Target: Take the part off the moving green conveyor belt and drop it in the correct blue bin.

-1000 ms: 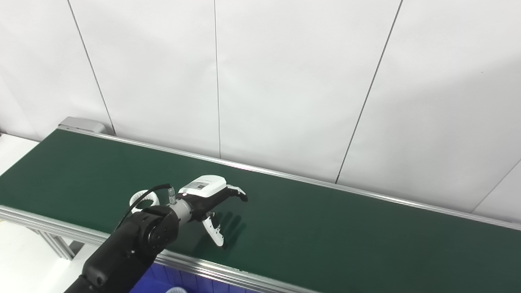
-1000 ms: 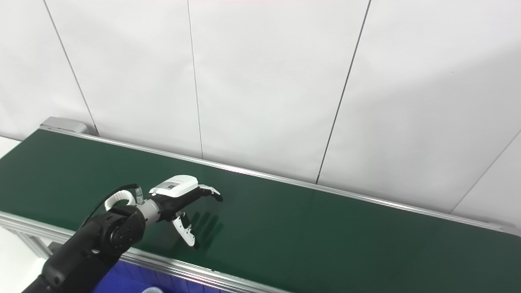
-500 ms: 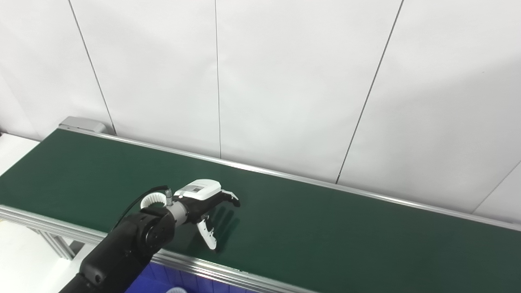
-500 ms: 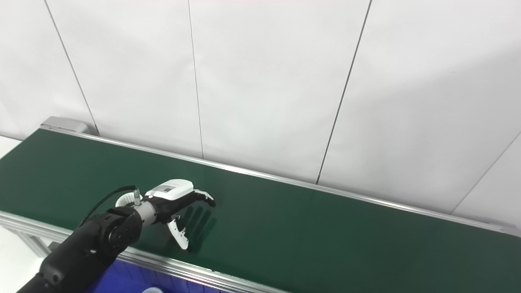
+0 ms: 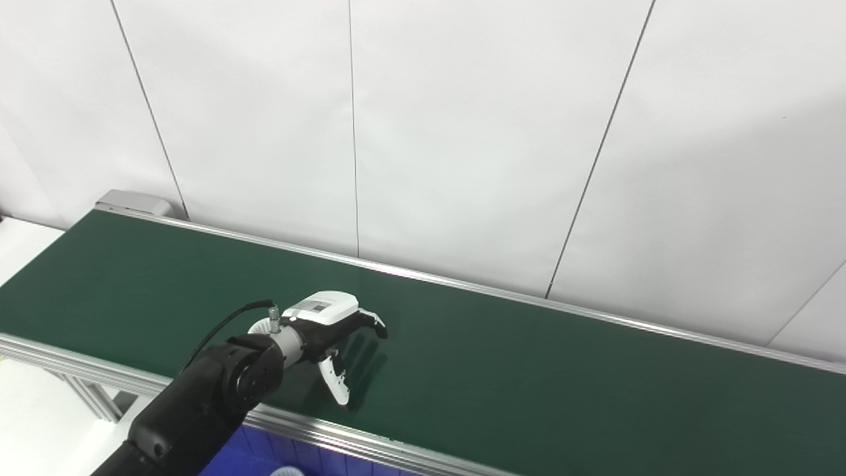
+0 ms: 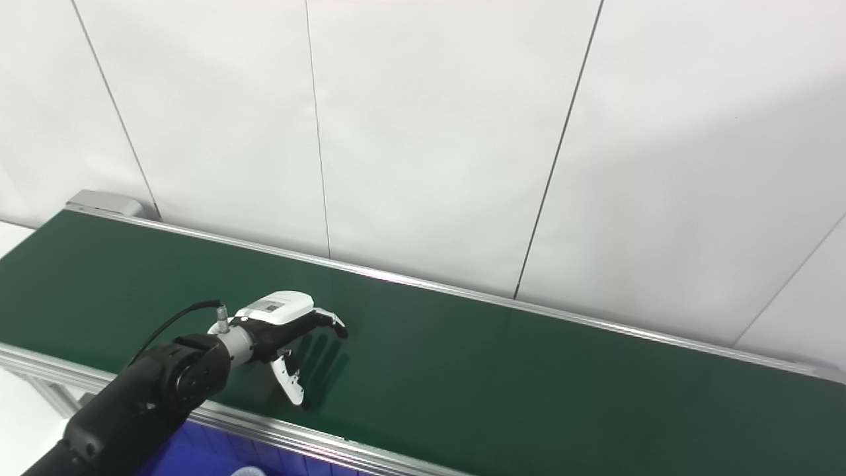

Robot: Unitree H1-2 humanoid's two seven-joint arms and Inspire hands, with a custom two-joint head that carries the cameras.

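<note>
Hovering over the near half of the green belt (image 5: 529, 370): the left hand (image 5: 334, 324), open, fingers (image 5: 373, 322) spread toward the far rail, thumb hanging down toward the belt surface, holding nothing. Compared with a second ago, drawn back a little along the belt toward its left end and its near rail, and a little lower; no closing of the fingers in between. The part, a white ring, is on the belt, partly hidden behind the left wrist. Probably a waiting position, set for catching the part as it comes. Just under the near rail of the belt, a strip of blue bin (image 6: 192, 453). No right hand in either view.
</note>
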